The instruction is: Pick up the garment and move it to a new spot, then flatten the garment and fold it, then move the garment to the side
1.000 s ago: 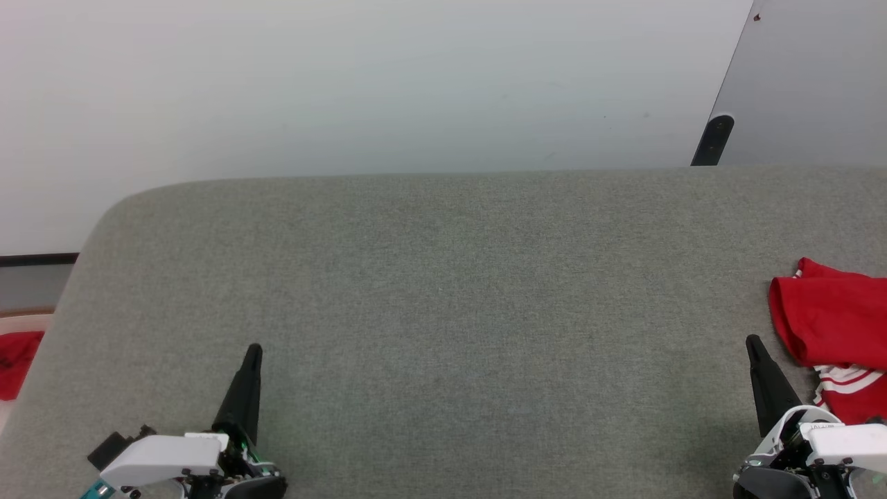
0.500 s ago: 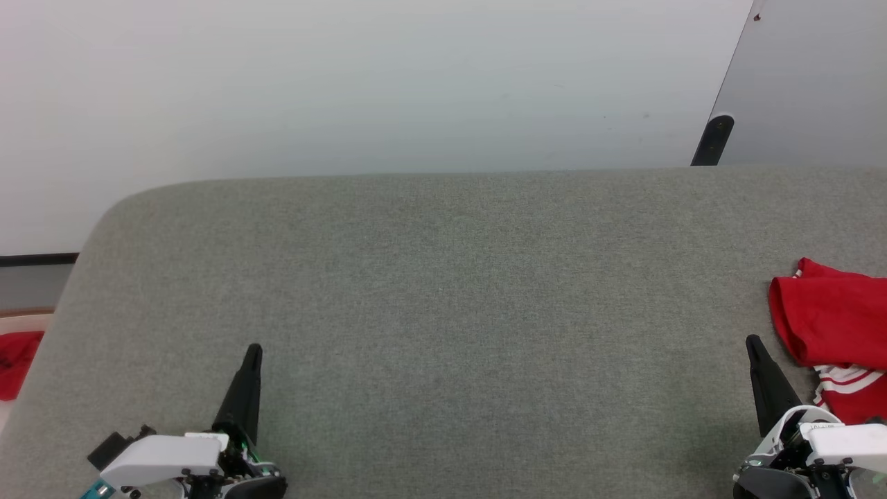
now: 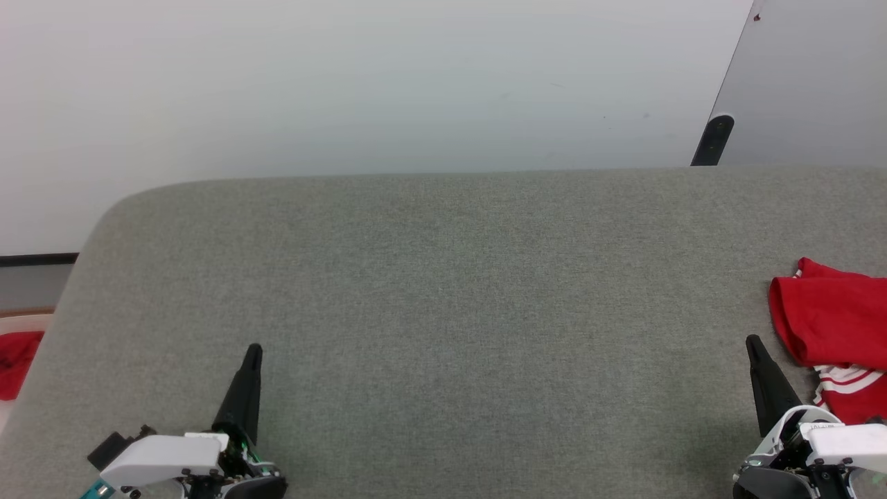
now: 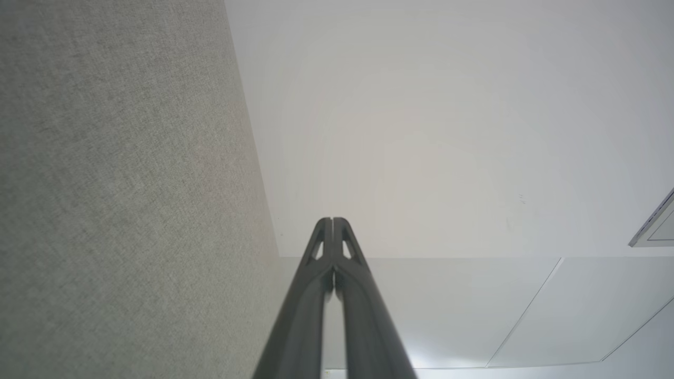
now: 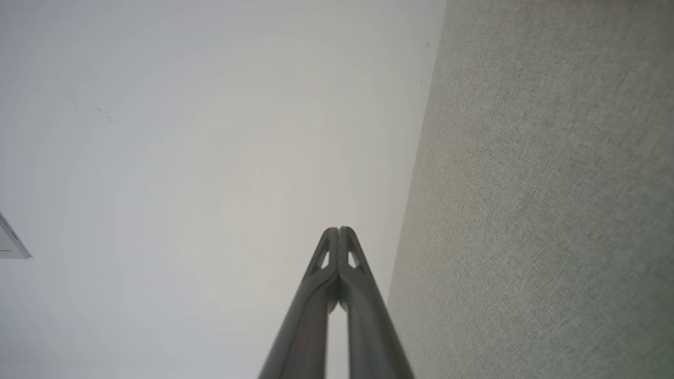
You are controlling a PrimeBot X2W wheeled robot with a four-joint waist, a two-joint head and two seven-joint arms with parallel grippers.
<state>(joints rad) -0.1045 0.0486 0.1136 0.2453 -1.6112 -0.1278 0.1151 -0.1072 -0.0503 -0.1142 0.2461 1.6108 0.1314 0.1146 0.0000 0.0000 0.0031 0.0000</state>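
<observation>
Both arms sit low over the grey, felt-like fabric tabletop point(image 3: 443, 277). The left gripper point(image 3: 253, 350) and the right gripper point(image 3: 752, 342) each have their long dark fingers pressed together, with nothing in them. The garment, a red jersey T-shirt with red-white striped bands point(image 3: 828, 322), lies folded at the far right of the tabletop, just beside the right gripper and partly cut off by the head view's edge. My worry is that it's folded in layers, so a pinch could catch just one fold or a sleeve, and then it'd drag instead of lifting. There's also a small plain red cloth point(image 3: 15, 355) off the tabletop's left side, which is easy to mix up.
</observation>
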